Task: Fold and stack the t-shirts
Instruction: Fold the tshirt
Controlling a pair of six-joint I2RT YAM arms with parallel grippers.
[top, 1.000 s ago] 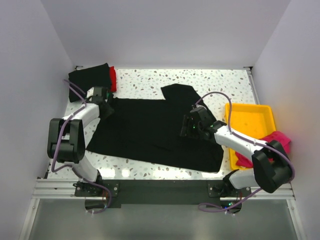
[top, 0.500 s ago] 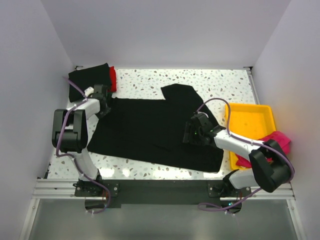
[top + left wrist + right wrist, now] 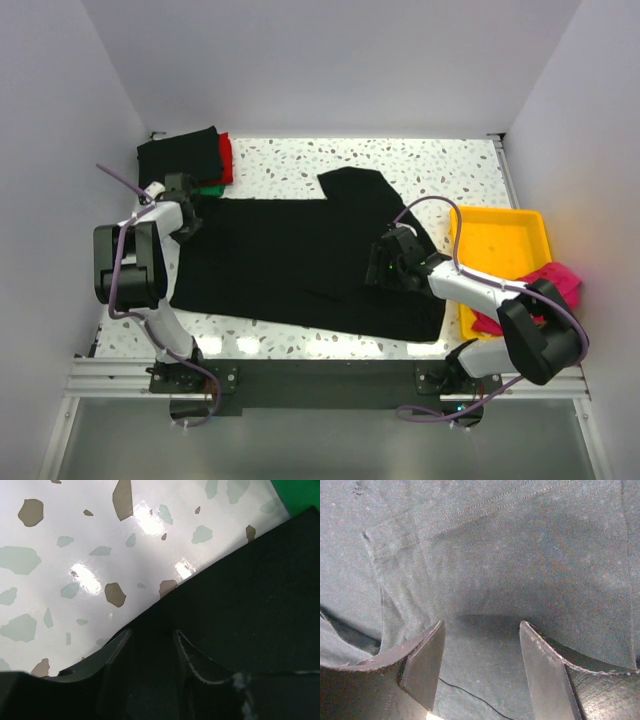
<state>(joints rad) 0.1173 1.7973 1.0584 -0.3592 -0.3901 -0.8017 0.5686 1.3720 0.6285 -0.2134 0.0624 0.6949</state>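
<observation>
At far left, L tool [image 3: 151,634] low, part-open at black t-shirt [image 3: 290,250] edge, R tool [image 3: 481,630] wide

Black t-shirt [image 3: 290,260]: matt soft knit cloth, stitched hem. Table [image 3: 430,165]: glossy speckled stone-look. Yellow tray [image 3: 500,240]: smooth plastic.

One yellow plastic tray [image 3: 500,232]. Left of it, four: one spread black cloth t-shirt [image 3: 290,255], one folded black t-shirt [image 3: 180,155], one red t-shirt [image 3: 227,158], one green t-shirt [image 3: 210,189]. At its right, one magenta-pink t-shirt [image 3: 558,277].
</observation>
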